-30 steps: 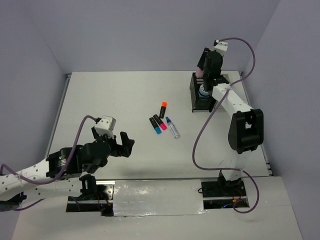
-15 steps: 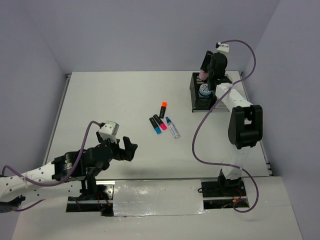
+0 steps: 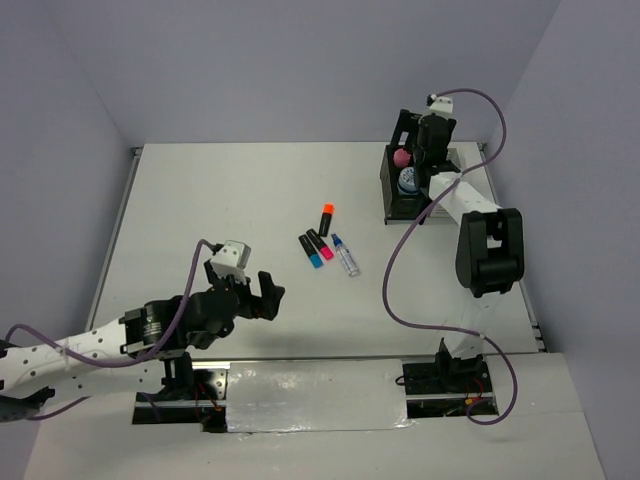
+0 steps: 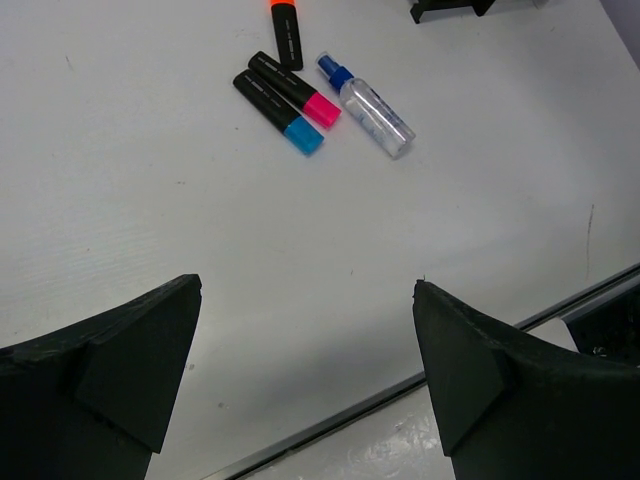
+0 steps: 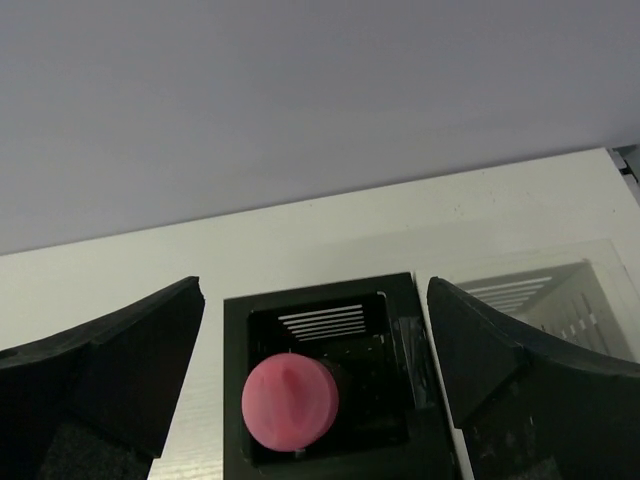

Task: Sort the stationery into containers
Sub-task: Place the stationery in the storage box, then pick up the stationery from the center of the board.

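Note:
The black container [image 3: 392, 196] stands at the back right, with a blue tape roll [image 3: 409, 181] and the pink-capped tube [image 3: 402, 157] inside. My right gripper [image 3: 420, 148] hovers open just above it; the wrist view looks down on the pink cap [image 5: 290, 402] standing free in the black container [image 5: 235, 380] between the open right gripper [image 5: 315, 285]. The white container [image 5: 560, 300] adjoins it. Mid-table lie an orange-ended marker [image 3: 326, 216], a pink-ended marker [image 3: 321, 244], a blue-ended marker [image 3: 311, 250] and a clear blue-capped spray bottle [image 3: 345, 256]. My left gripper [image 3: 268, 297] is open and empty, short of them.
In the left wrist view the markers [image 4: 295, 88] and the spray bottle lie ahead of the open left gripper [image 4: 307, 283], with the table's near metal edge [image 4: 330, 425] just below. Grey walls close the table at the back and sides.
My right gripper has opened and let go of the pink-capped tube, which now stands in the black container. The left arm has swung right, toward the markers.

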You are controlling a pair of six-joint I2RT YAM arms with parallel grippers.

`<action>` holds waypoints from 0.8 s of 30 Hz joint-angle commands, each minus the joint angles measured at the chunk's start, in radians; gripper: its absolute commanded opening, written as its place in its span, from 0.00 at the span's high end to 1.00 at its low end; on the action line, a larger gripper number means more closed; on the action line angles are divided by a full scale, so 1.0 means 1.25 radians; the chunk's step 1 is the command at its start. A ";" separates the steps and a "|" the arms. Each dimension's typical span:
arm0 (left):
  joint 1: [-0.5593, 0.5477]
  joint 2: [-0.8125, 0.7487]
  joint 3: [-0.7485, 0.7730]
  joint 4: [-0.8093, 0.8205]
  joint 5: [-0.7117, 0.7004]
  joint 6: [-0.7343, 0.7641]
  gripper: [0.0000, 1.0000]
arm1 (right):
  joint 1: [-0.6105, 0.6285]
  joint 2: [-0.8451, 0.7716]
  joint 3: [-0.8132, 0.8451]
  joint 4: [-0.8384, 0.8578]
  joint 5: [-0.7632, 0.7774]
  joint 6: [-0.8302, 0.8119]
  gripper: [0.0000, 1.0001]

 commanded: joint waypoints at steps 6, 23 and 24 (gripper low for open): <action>0.079 0.262 0.070 0.147 0.022 -0.118 0.01 | 0.001 -0.215 -0.073 -0.013 0.035 0.113 0.00; 0.191 1.273 1.053 -0.403 0.147 -0.496 0.02 | 0.017 -0.706 -0.285 -0.462 -0.151 0.249 0.00; 0.192 1.267 1.029 -0.375 0.152 -0.504 0.05 | 0.017 -0.714 -0.284 -0.469 -0.156 0.243 0.00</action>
